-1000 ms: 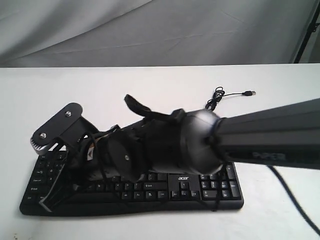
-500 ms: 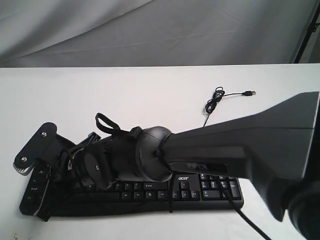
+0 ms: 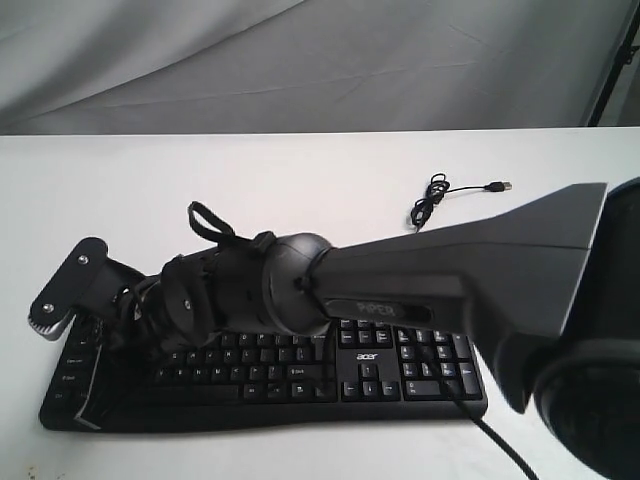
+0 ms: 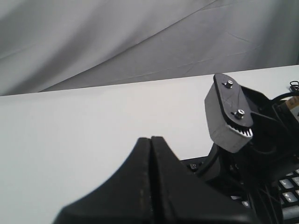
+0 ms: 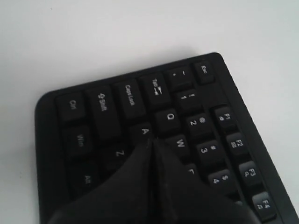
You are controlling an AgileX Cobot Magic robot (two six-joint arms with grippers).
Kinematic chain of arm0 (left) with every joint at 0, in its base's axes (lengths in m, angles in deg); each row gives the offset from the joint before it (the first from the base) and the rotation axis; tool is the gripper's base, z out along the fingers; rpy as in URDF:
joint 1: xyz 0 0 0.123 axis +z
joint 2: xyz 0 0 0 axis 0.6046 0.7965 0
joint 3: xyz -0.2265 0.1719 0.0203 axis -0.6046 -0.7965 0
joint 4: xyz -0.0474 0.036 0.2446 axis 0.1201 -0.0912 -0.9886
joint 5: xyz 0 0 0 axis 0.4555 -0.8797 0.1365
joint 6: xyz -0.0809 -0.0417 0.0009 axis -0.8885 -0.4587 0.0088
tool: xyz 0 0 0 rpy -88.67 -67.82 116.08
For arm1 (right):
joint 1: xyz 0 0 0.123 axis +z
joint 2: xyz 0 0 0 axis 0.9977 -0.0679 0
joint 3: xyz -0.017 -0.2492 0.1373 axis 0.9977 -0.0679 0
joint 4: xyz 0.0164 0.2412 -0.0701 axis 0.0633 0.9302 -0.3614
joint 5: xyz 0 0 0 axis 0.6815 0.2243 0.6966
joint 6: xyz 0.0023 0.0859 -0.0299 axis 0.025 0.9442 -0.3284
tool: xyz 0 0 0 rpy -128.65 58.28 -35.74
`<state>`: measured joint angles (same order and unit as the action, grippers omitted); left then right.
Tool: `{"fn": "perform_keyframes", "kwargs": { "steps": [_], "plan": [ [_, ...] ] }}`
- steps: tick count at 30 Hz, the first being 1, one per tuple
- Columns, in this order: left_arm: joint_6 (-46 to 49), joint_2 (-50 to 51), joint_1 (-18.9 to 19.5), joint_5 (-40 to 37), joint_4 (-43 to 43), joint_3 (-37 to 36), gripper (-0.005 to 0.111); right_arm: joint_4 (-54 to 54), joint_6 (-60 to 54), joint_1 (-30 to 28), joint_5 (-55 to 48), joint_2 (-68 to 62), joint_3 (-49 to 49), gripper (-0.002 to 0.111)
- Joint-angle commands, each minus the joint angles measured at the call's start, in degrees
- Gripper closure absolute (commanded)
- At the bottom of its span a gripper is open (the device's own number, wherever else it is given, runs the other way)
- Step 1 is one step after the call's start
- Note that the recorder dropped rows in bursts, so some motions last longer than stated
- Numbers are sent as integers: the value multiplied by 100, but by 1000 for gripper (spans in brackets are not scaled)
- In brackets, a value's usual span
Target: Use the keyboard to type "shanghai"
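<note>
Pointing clenched right pincer at A key of keyboard, moved leftward; left pincer clenched.

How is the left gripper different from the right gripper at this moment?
Place: the right gripper has its tip by the A key of the keyboard; the left gripper is over the table beside it. Pose: the right gripper tips steeply down, the left gripper lies nearer level. Both are shut.
</note>
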<state>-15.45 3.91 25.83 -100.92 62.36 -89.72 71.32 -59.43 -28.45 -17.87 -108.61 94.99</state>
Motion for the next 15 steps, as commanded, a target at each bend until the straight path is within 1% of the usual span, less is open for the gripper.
{"fn": "perform_keyframes", "kwargs": {
  "steps": [1, 10, 15],
  "plan": [
    [-16, -20, -23, 27, -4, -25, 107, -35, -134, -50, -96, 6, 32, 108],
    [-16, -20, -23, 27, -4, -25, 107, -35, -341, -35, -70, 6, 32, 108],
    [-16, -20, -23, 27, -4, -25, 107, -35, -425, -24, 120, -16, 32, 108]
  ]
}}
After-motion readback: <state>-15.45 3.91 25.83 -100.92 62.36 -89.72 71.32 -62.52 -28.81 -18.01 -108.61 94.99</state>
